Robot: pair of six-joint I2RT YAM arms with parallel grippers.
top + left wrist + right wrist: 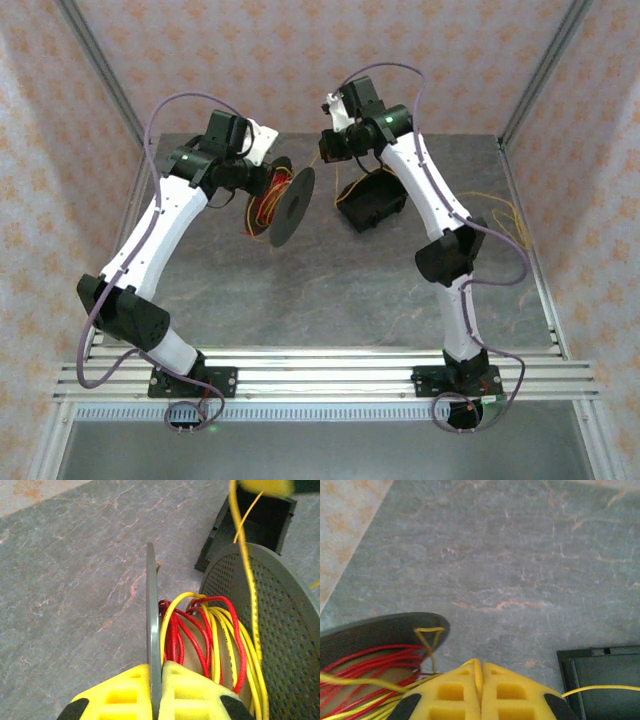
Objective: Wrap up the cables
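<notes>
A grey spool [283,206] hangs above the table, wound with red and yellow cables [212,630]. My left gripper [156,667] is shut on the edge of the spool's near flange [151,620], its yellow fingers pressed to either side of the disc. A yellow strand [243,545] rises from the spool past the perforated far flange [280,630] to my right gripper [480,664]. That gripper is shut on the thin yellow cable, just right of the spool [375,630]. More of the yellow cable [500,215] lies loose on the table at the right.
An open black box [370,205] sits on the grey table [330,290] below my right gripper, with a yellow strand [600,688] crossing it. Patterned walls and metal posts close in the back and sides. A rail runs along the near edge.
</notes>
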